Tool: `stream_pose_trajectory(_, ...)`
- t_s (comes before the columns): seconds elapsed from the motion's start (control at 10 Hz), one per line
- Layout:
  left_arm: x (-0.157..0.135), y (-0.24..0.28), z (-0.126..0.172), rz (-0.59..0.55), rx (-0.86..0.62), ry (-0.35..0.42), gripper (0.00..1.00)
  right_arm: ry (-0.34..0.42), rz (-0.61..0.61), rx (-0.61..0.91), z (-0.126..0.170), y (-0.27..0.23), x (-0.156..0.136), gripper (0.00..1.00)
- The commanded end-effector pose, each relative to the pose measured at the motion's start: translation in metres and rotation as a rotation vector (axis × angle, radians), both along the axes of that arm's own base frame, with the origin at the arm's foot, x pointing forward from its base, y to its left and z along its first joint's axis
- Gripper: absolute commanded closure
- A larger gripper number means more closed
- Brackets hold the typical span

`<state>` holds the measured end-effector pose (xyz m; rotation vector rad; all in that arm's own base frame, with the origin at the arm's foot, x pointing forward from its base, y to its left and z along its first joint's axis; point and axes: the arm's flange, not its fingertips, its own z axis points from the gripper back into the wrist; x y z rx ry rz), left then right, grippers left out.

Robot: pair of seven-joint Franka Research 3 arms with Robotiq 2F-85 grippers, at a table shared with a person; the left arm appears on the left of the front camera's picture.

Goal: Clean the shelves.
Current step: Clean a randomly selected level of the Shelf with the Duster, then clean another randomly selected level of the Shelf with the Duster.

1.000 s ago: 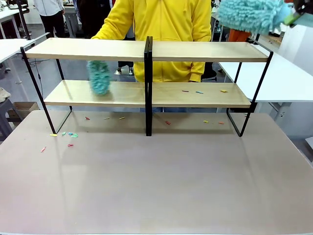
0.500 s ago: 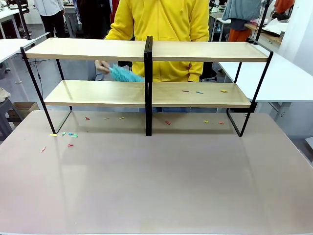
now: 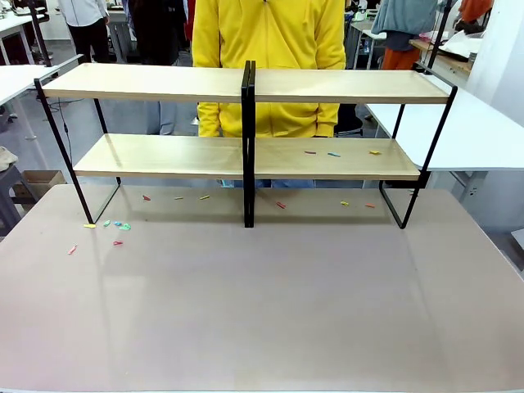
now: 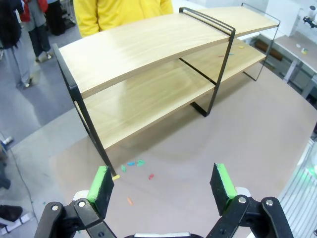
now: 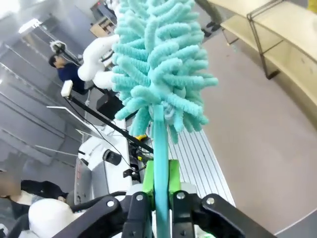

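Two grippers, one tool: the right gripper [image 5: 161, 184] is clamping its green pads tight on the thin handle of a fluffy teal duster [image 5: 158, 64], w/ the shelves [image 5: 290, 22] lying well off toward that view's upper right. The left gripper [image 4: 162, 182] is hanging w/ pads wide apart, holding nothing, above the counter [image 4: 237, 134] near the rack's left end. The shelves are standing across the far half of the counter; the top board is looking bare, the lower one is carrying a few coloured scraps [image 3: 332, 153] on its right half. To sweep well, prob.: bring the duster head in flat over that lower right board & drag along the grain toward an open edge, lightly, so bits are rolling off rather than scattering. In the way: the central black post [image 3: 248, 139] is splitting the rack, so strokes are needing to stop short of it, & the top board is limiting room above the lower one. More scraps [image 3: 115, 224] are lying on the counter under & left of the rack. A person in a yellow top [image 3: 270, 33] is standing just behind, so far-edge flicks are risking hitting them
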<state>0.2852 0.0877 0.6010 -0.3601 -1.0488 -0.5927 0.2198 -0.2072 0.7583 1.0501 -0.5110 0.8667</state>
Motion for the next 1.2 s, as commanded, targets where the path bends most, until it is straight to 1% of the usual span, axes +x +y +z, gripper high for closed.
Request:
stream_pose_trajectory(0.0, 0.001, 0.0, -0.001, -0.013, -0.007, -0.004, 0.0, -0.016, -0.04, -0.045, -0.026, -0.007, -0.012, 0.88)
stream_pose_trajectory(0.1, 0.001, 0.0, -0.001, -0.013, -0.007, -0.004, 0.0, 0.0, 0.0, 0.0, 0.0, 0.0, 0.0, 0.88)
stream_pose_trajectory(1.1, 0.001, 0.0, -0.001, -0.013, -0.007, -0.004, 0.0, 0.0, 0.0, 0.0, 0.0, 0.0, 0.0, 0.88)
